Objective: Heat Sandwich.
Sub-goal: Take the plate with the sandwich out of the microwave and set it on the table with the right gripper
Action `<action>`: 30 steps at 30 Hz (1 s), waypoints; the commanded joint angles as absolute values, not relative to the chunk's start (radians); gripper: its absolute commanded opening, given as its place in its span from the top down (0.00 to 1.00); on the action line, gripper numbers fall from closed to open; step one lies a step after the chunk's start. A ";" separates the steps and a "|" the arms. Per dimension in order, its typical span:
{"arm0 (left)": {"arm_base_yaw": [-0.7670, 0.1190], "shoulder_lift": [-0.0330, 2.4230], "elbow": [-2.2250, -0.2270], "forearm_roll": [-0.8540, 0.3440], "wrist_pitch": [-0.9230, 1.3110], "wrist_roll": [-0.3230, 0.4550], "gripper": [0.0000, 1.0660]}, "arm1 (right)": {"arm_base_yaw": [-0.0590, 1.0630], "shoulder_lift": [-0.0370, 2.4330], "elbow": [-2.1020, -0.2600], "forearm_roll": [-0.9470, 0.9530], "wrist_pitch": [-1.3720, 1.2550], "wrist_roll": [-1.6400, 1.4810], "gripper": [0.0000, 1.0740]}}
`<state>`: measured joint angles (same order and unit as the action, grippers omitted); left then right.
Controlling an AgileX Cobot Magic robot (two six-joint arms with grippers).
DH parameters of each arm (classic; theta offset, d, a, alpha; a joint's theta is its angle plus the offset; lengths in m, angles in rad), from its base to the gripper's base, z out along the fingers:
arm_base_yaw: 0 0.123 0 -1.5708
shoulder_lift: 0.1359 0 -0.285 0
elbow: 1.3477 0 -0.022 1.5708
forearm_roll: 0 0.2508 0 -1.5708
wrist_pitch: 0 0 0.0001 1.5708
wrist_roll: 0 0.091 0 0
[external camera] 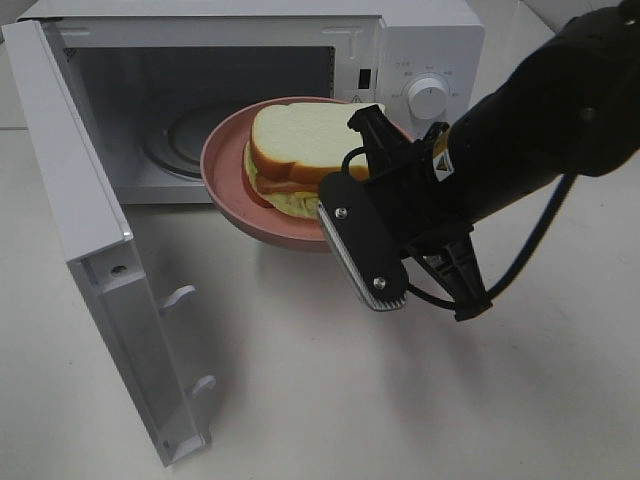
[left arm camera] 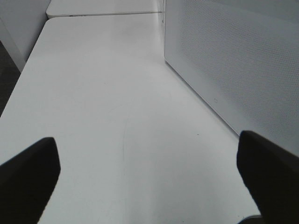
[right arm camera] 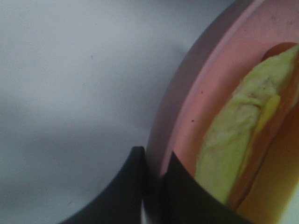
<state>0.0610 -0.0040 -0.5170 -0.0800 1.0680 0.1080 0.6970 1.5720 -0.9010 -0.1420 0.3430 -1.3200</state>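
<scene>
The sandwich [external camera: 300,140], white bread over a pale yellow-green layer and red-brown filling, lies on a round pink plate [external camera: 225,170]. My right gripper [external camera: 335,205] is shut on the plate's near rim and holds it tilted above the table, in front of the open microwave [external camera: 420,40]. In the right wrist view my gripper [right arm camera: 156,186] pinches the plate's rim [right arm camera: 219,79], with the sandwich [right arm camera: 229,149] just beyond one finger. My left gripper [left arm camera: 149,172] is open and empty over the white table; it is out of the exterior high view.
The microwave door [external camera: 90,250] stands swung open to the left, reaching toward the table's front. A glass turntable [external camera: 180,140] lies inside the cavity. The door's dotted outer face [left arm camera: 233,60] stands beside my left gripper.
</scene>
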 commanded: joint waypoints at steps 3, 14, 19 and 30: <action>0.059 -0.009 -0.517 -0.087 1.069 0.107 0.08 | 0.691 1.476 -0.833 -0.150 0.313 -1.308 1.00; 0.059 -0.009 -0.517 -0.087 1.069 0.107 0.08 | 0.691 1.318 -0.702 -0.151 0.336 -1.275 1.00; 0.059 -0.009 -0.517 -0.087 1.069 0.107 0.08 | 0.691 1.235 -0.645 -0.171 0.385 -1.254 1.00; 0.059 -0.009 -0.517 -0.087 1.069 0.107 0.08 | 0.691 1.032 -0.542 -0.185 0.496 -1.177 1.00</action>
<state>0.0610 -0.0040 -0.5170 -0.0800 1.0680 0.1080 0.6970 1.0820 -0.5570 -0.1710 0.4920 -1.1890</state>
